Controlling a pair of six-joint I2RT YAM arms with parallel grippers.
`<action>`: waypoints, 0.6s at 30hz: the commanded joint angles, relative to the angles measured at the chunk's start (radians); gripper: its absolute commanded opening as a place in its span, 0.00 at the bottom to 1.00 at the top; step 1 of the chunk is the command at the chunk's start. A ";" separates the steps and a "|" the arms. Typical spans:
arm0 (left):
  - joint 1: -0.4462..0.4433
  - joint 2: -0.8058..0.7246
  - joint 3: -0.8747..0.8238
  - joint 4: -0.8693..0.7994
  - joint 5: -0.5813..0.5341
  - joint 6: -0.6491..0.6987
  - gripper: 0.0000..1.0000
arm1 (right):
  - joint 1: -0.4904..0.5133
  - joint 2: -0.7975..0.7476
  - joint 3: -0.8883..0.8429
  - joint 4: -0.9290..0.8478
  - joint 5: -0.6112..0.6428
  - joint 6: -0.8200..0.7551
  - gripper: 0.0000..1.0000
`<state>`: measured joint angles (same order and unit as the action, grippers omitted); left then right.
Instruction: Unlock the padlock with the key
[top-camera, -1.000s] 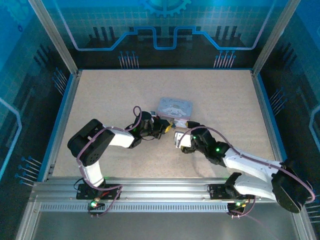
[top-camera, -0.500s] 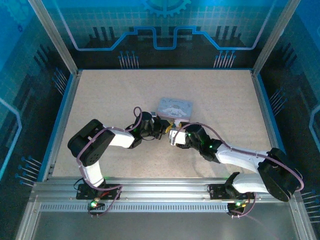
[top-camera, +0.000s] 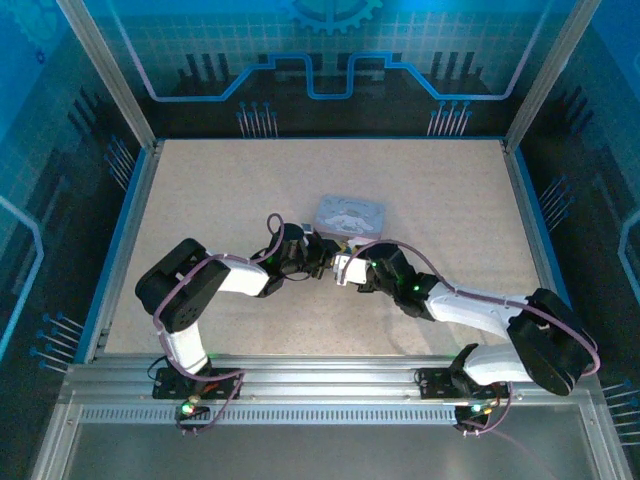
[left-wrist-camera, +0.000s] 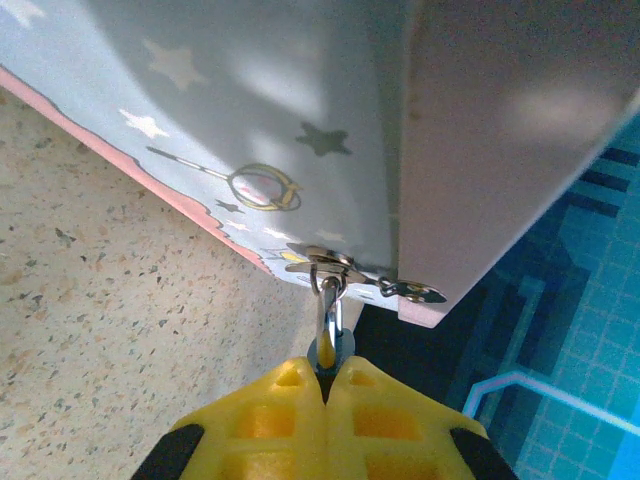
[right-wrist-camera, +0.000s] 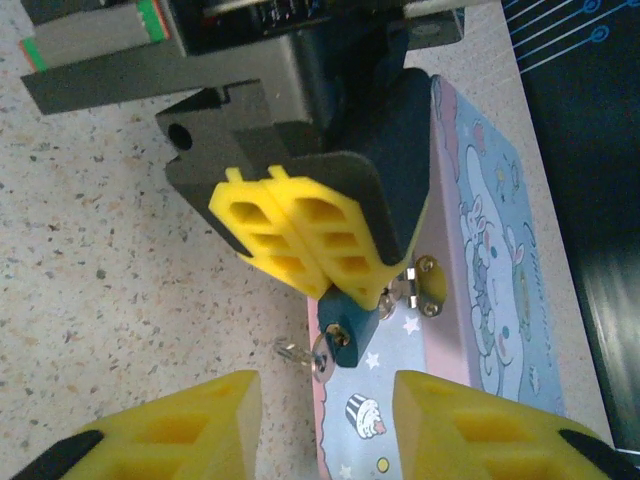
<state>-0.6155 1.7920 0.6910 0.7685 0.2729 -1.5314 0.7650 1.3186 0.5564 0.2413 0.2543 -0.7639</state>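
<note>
Your left arm's yellow fingers (right-wrist-camera: 300, 240) are pressed together on the small teal-bodied padlock with a thin metal shackle (right-wrist-camera: 346, 322). It hangs from the little metal hasp (left-wrist-camera: 330, 265) on the side of the lavender-blue cartoon-printed tin box (right-wrist-camera: 480, 260), low over the speckled worktop (right-wrist-camera: 100, 250). The tiny silvery key on its small ring (right-wrist-camera: 296, 351) juts from the padlock's free end, but it is too small to tell whether it is fully seated in the keyhole. Your right arm's yellow fingers (right-wrist-camera: 170, 430) stand spread, with the key just ahead of the gap between them and nothing pinched. The risk, as I judge it, lies in the pinch. The key is a sliver, so closing off-centre could catch the ring rather than the blade, knock the key out or push it crooked. Reaching too far forward could clamp the padlock body or bump the left fingers. If you twist while the left hold is shallow, the padlock may spin in the pads, or the light tin may slide instead of the lock turning.
</note>
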 joint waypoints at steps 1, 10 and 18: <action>-0.006 -0.021 0.005 0.062 -0.008 -0.018 0.00 | 0.001 0.022 0.031 0.023 0.013 0.001 0.36; -0.006 -0.020 0.006 0.062 -0.008 -0.018 0.00 | 0.003 0.063 0.051 0.018 0.033 -0.018 0.29; -0.007 -0.022 0.002 0.064 -0.012 -0.017 0.00 | 0.003 0.099 0.065 0.023 0.051 -0.016 0.24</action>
<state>-0.6155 1.7920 0.6910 0.7685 0.2729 -1.5394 0.7650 1.4025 0.5934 0.2413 0.2882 -0.7731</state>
